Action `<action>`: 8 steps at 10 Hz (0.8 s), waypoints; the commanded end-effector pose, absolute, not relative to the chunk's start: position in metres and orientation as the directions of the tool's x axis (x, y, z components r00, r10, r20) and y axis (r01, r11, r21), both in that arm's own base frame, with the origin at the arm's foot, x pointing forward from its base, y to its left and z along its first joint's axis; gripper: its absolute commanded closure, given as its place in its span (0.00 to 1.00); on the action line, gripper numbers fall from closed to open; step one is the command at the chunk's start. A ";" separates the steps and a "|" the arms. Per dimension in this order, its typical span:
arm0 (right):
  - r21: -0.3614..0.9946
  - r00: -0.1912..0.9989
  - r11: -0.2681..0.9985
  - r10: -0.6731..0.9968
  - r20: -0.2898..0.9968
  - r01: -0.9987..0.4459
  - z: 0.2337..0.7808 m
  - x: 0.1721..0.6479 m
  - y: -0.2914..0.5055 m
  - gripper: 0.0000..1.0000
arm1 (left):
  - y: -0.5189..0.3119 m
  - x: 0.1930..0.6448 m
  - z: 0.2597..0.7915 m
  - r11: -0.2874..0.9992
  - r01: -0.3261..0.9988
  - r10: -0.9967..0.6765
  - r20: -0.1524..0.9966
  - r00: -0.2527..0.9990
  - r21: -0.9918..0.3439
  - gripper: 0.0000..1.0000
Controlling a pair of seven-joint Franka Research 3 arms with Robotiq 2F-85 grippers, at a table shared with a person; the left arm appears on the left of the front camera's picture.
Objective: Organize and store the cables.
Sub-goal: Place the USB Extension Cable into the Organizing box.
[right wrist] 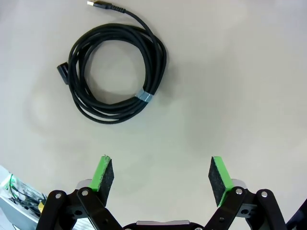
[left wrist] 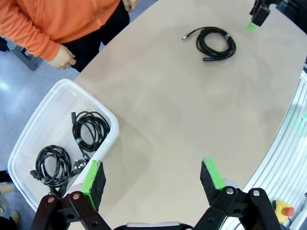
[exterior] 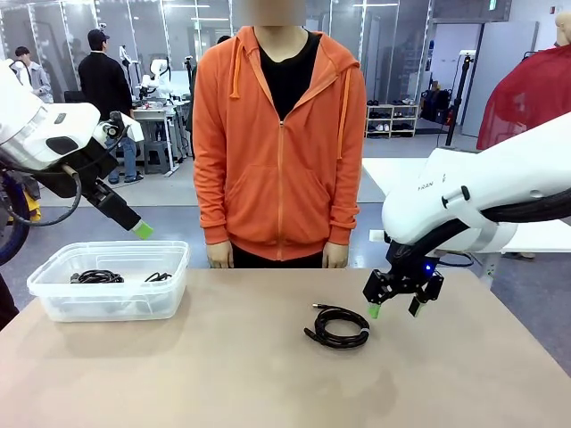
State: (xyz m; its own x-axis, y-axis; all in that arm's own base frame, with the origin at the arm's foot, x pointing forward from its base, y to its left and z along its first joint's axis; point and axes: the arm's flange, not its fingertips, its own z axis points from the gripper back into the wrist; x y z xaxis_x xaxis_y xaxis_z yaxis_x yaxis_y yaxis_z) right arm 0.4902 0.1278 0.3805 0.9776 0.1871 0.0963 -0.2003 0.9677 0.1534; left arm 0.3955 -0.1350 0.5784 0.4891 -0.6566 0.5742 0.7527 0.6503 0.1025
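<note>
Both jaws are standing wide and empty as I'm watching — two cables (left wrist: 72, 143) are already lying in the bin (exterior: 49, 299), one coil (exterior: 337, 326) is waiting on the table (exterior: 223, 366) just beside my right gripper (exterior: 393, 309), my left gripper (left wrist: 152, 176) hanging above the bin's edge.

Two glossy white robot arms with rounded shells carry thick black hoses; the right arm (exterior: 482, 192) bears small dark lettering and a blue light above its gripper (exterior: 393, 308). Each black two-finger gripper has bright green pads (right wrist: 218, 179) and silver screws. The person (exterior: 278, 134) wears an orange zip hoodie with drawstrings over a black shirt.
</note>
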 end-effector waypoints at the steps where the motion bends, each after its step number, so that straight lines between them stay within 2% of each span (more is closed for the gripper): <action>1: 0.117 0.977 0.974 0.178 0.121 -0.192 0.389 0.493 0.135 0.00 | -0.135 0.396 0.578 0.656 0.747 -0.657 0.570 0.493 0.109 0.00; 8: 0.095 0.964 0.966 0.228 0.137 -0.242 0.401 0.520 0.176 0.00 | -0.135 0.396 0.578 0.656 0.747 -0.657 0.570 0.493 0.109 0.00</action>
